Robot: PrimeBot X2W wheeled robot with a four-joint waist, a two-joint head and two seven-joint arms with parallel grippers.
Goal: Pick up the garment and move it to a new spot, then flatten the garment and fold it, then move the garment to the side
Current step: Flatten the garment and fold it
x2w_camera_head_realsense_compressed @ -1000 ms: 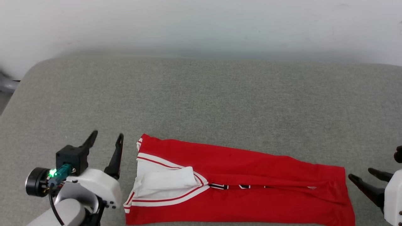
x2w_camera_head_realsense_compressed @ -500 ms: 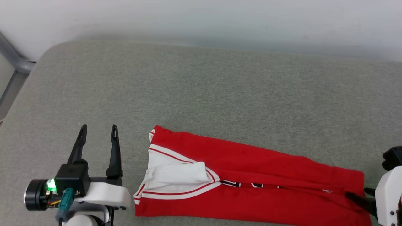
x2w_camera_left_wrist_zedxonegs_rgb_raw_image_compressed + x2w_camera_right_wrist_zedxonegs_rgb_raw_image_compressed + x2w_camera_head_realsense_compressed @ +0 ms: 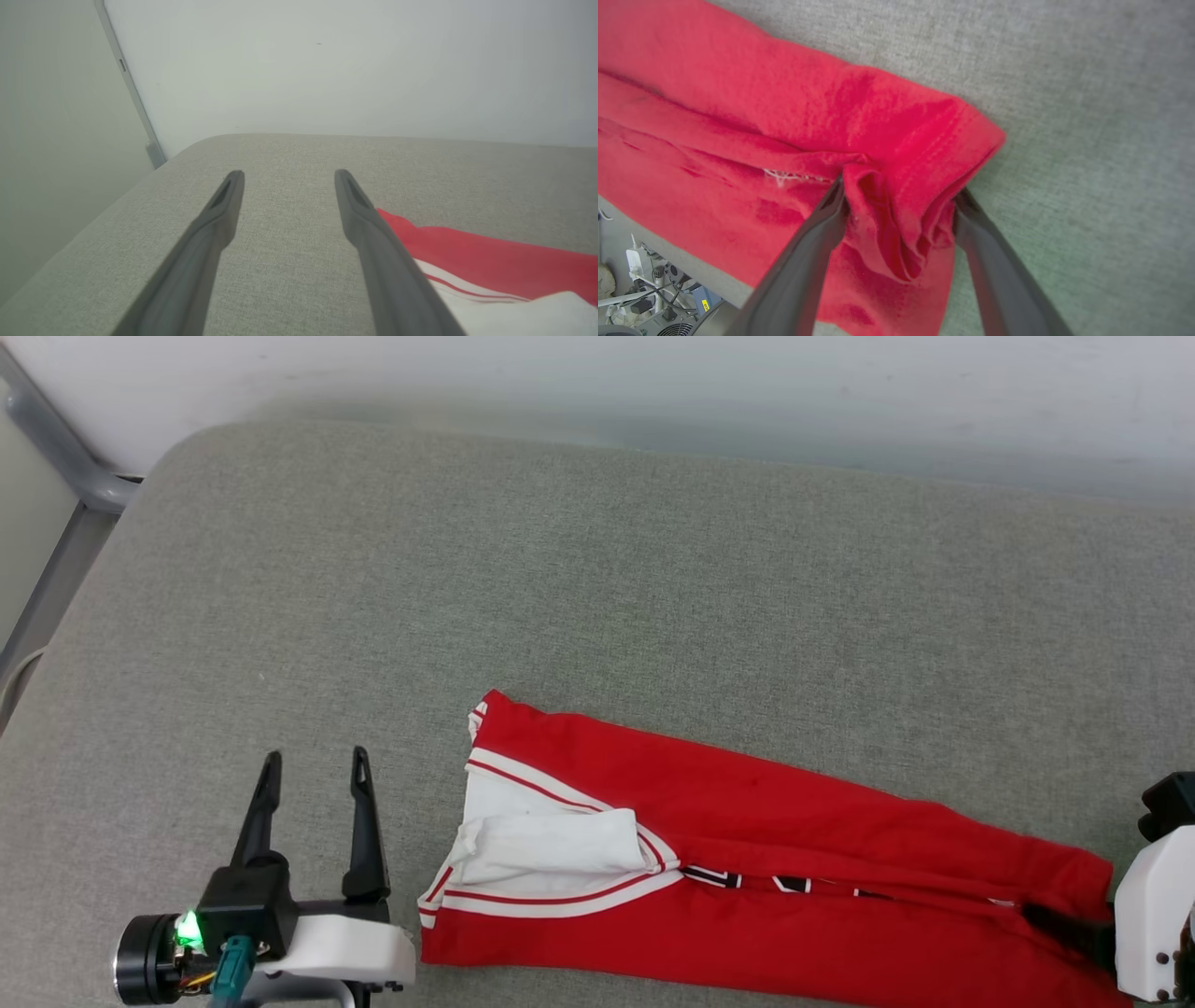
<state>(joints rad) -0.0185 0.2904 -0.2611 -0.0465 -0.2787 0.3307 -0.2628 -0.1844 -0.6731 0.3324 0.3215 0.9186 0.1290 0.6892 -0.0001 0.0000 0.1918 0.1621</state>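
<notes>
Right tool [image 3: 900,186] has moved onto the garment [image 3: 747,812] hem
Both tools' fingers stand apart; left tool [image 3: 316,759] sits left of the collar end

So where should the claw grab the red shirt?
The shirt lies folded in a long strip, so grip its short ends. The right claw straddles the bunched hem from the right; the left claw could come from the left at the white sleeve.
</notes>
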